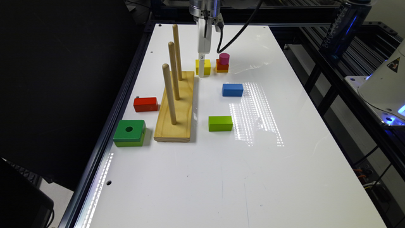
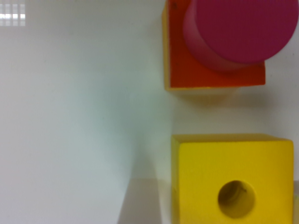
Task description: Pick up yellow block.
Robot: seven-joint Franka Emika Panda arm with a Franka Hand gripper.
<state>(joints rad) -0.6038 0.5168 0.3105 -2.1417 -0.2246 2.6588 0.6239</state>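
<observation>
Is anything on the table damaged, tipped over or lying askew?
Nothing stands out. The yellow block sits flat, hole up, apart from the pink cylinder stack beside it. The other blocks lie flat, and the pegs stand in their base.

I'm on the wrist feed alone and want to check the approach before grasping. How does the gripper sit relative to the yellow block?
Observer: In the exterior view the gripper is down at table level astride the yellow block, one finger on its side nearer the camera and the other on its far side.
Operator: What else is nearby, apart from the pink stack?
Observer: A blue block lies nearer the exterior camera, apart from both.
Operator: Anything further?
Observer: A lime green block, a red block and a green holed block lie nearer still.
</observation>
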